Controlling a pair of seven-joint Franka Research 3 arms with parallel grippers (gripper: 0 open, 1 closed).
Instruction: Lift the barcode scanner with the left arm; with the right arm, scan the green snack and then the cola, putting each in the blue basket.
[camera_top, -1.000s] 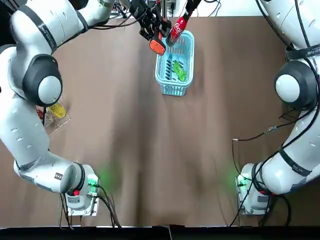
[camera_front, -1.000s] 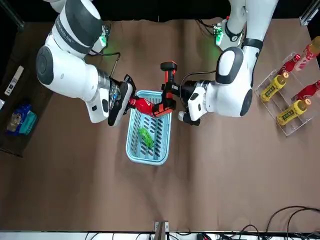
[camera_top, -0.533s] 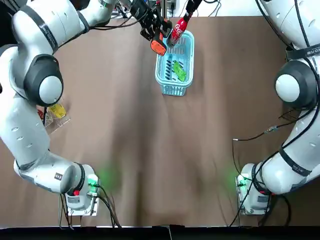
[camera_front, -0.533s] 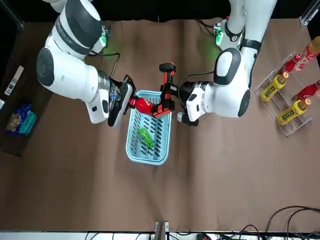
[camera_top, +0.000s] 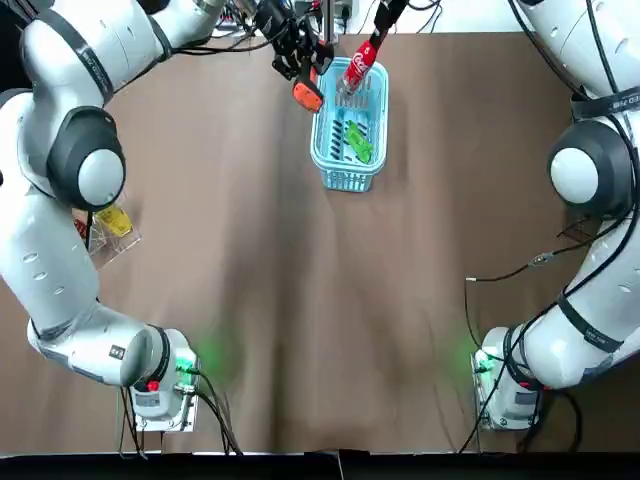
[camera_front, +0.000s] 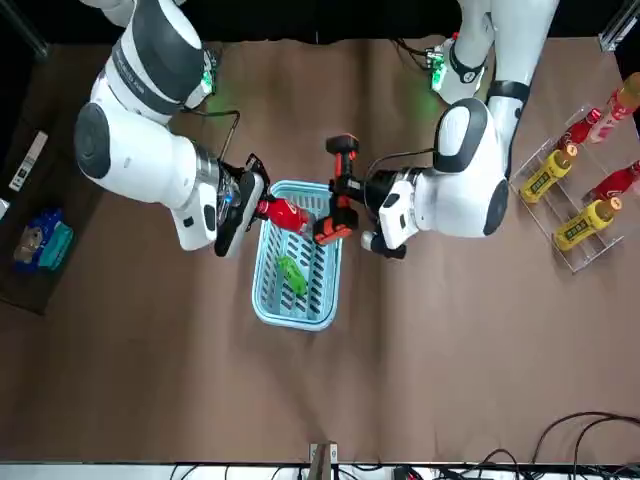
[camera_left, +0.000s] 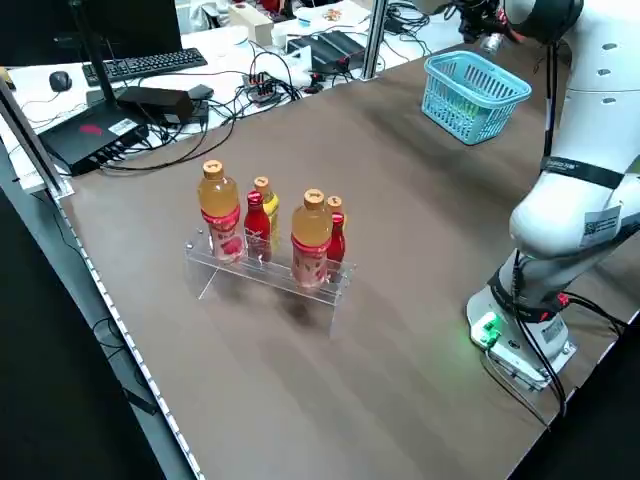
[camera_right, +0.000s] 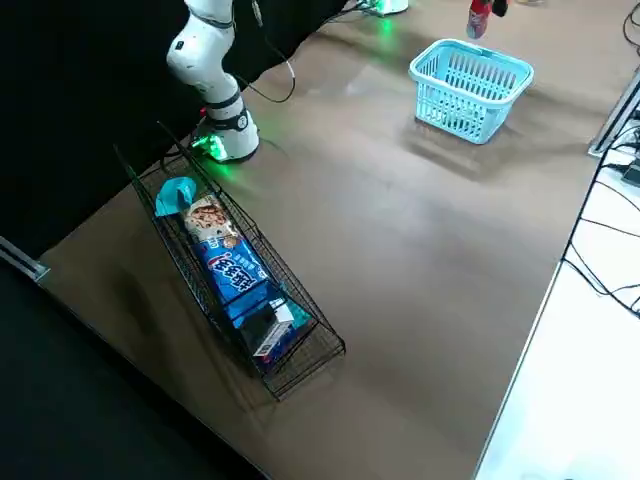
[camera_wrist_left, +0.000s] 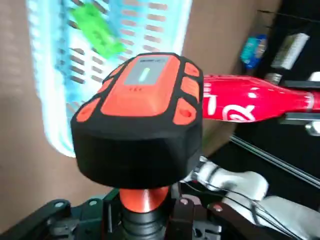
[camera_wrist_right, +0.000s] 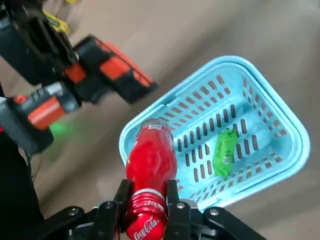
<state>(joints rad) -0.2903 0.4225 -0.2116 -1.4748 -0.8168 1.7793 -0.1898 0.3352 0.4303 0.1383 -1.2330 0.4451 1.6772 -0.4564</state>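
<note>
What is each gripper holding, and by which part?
Left gripper grips the barcode scanner by its handle; right gripper grips the cola at its narrow end.

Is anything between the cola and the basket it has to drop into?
Nothing visible. The right end effector holds the cola over one end of the basket; the snack lies farther along the floor, not under it. The scanner in the left end effector sits outside the rim.
</note>
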